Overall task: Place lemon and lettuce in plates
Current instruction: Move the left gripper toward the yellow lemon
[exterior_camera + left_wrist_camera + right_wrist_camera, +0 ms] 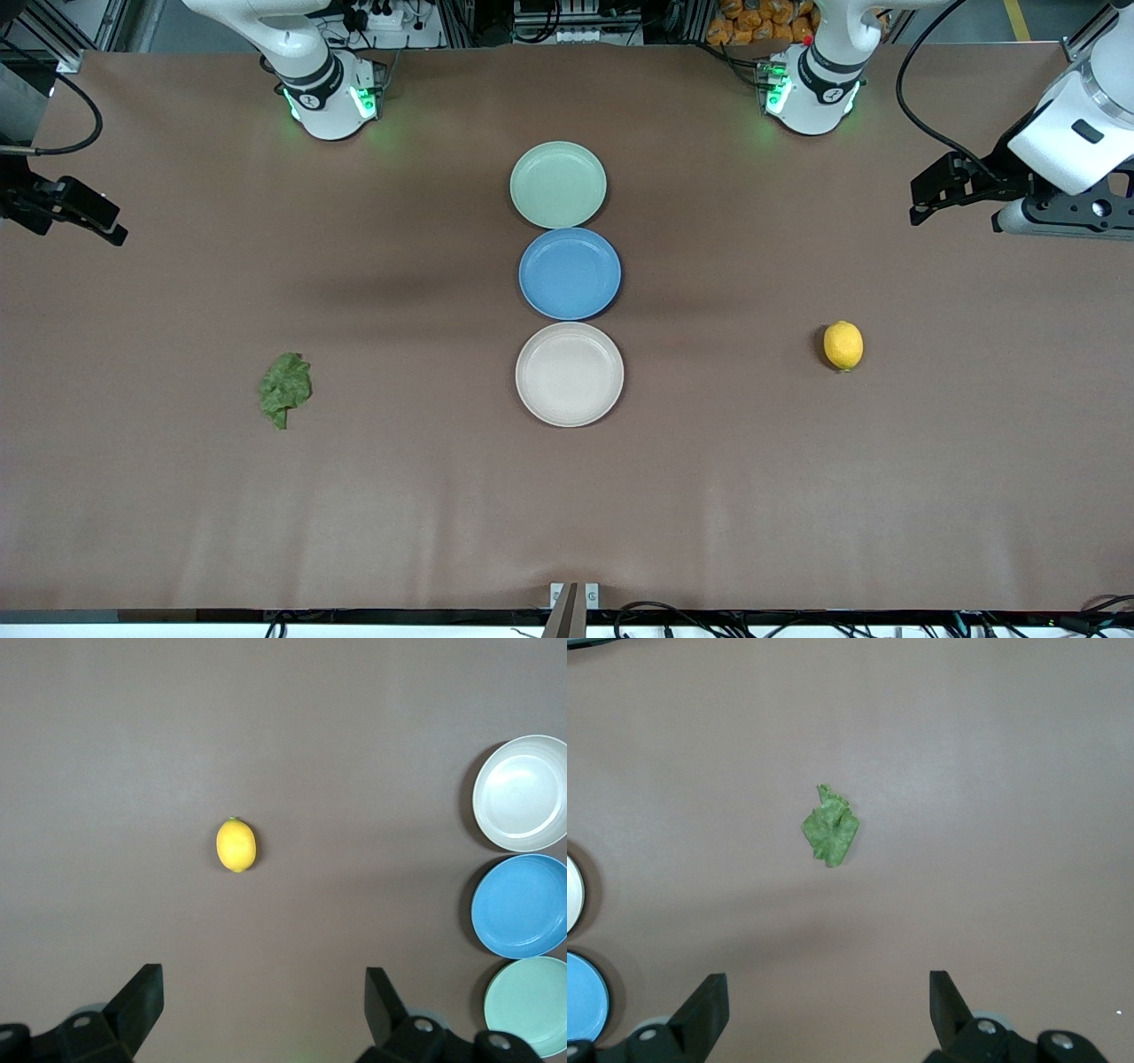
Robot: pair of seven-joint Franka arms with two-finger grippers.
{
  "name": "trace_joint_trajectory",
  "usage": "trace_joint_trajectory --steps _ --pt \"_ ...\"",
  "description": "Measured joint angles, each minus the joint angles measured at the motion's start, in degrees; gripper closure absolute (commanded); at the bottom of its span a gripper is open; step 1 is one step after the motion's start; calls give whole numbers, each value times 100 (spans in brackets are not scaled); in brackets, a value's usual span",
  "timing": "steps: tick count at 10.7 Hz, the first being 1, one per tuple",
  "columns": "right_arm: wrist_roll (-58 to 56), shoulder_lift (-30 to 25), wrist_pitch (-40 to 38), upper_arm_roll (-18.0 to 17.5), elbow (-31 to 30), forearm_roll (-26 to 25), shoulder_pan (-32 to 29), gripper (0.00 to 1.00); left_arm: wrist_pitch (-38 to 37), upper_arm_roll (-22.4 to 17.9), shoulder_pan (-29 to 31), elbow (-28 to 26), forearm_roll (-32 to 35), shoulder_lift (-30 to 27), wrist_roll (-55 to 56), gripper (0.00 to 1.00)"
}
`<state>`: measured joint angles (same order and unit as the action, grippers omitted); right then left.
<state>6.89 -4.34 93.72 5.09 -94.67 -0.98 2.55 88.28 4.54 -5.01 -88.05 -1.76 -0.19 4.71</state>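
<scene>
The yellow lemon [842,345] lies on the brown table toward the left arm's end; it also shows in the left wrist view [236,845]. The crinkled green lettuce [285,389] lies toward the right arm's end and shows in the right wrist view [830,827]. The mint green plate [558,184] and the cream-white plate [570,374] are both empty at the table's middle. My left gripper [264,992] is open and empty, high over bare table, apart from the lemon. My right gripper [828,997] is open and empty, high over bare table, apart from the lettuce.
An empty blue plate [570,273] sits between the mint and cream plates, the three in a row; the mint one is farthest from the front camera. Both arm bases stand at the table's back edge. Wide bare tabletop surrounds the lemon and lettuce.
</scene>
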Motion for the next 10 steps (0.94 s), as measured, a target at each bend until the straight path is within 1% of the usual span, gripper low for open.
trace_joint_trajectory --steps 5,7,10 --pt "-22 7 0 -1 44 0 21 0 -20 -36 25 -11 0 140 0 0" --pt "-31 66 -6 -8 33 2 26 0 -7 -39 25 -14 0 368 0 0" --pt "-39 203 73 -17 -51 2 34 0 280 -48 56 -62 40 760 0 0"
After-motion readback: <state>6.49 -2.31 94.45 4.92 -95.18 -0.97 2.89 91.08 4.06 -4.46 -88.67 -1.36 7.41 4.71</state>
